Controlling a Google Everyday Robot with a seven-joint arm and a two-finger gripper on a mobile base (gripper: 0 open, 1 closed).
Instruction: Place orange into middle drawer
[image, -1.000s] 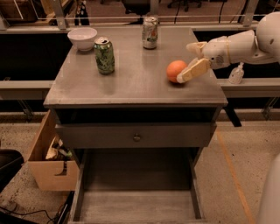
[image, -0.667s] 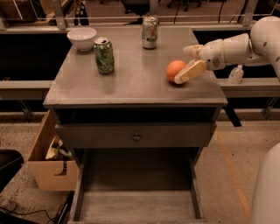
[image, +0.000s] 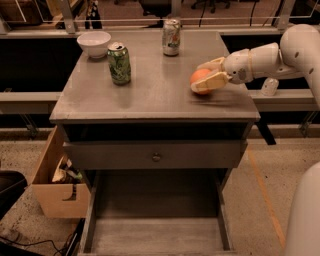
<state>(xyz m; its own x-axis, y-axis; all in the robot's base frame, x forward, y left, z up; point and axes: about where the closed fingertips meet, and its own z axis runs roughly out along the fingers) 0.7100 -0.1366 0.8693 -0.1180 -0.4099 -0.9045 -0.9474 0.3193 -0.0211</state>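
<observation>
Reaching in over the right edge of the grey table (image: 150, 97), the gripper (image: 198, 78) is closing its two fingers around the orange, close to that edge and about midway between the table's back and front, with bare top open toward the table's front and centre. Below the table's front, the middle drawer (image: 155, 237) stands pulled out, its plank floor bare between low side walls, under a shut drawer front (image: 125, 156) with one knob. Toward the table's back stand two cans, the green can (image: 119, 62) and a second can (image: 171, 36), beside one white bowl (image: 94, 43); one cardboard box (image: 60, 197) sits left of the table.
</observation>
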